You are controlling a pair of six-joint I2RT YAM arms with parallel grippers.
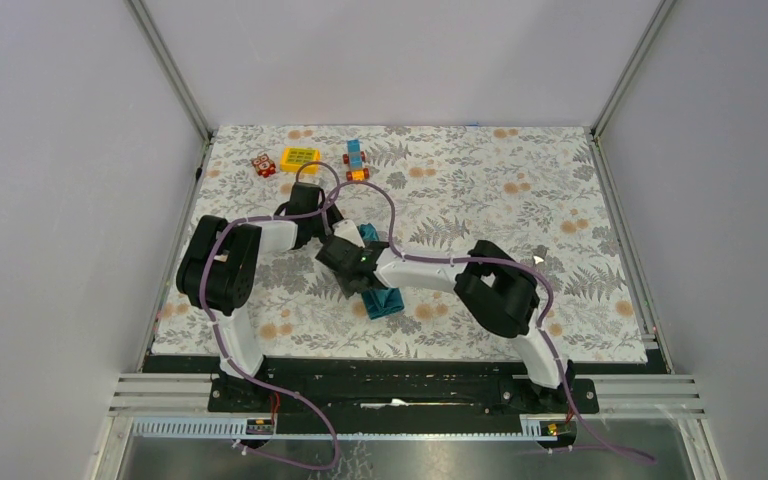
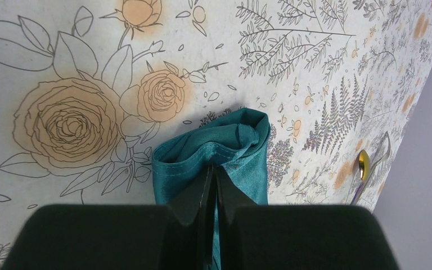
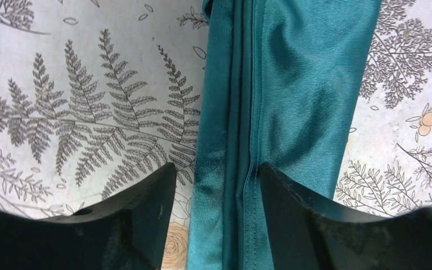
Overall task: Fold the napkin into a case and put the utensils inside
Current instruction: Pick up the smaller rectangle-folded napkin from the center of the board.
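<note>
The dark teal napkin [image 1: 384, 301] lies folded into a narrow strip at the table's middle. My left gripper [image 1: 343, 238] is shut on its far end; in the left wrist view the jaws [image 2: 214, 170] pinch a raised fold of the napkin [image 2: 242, 147]. My right gripper [image 1: 348, 268] is open just above the strip. In the right wrist view its fingers [image 3: 216, 179] straddle the left folded edges of the napkin [image 3: 304, 84]. The spoon with a golden head [image 2: 363, 162] and purple handle lies right of the napkin, with a slim silvery utensil [image 2: 383, 147] beside it.
Toy blocks stand at the back left: a red-brown block [image 1: 263, 165], a yellow one [image 1: 301, 158] and a blue-orange toy car [image 1: 356, 160]. Metal frame posts and grey walls bound the floral table mat [image 1: 520, 190].
</note>
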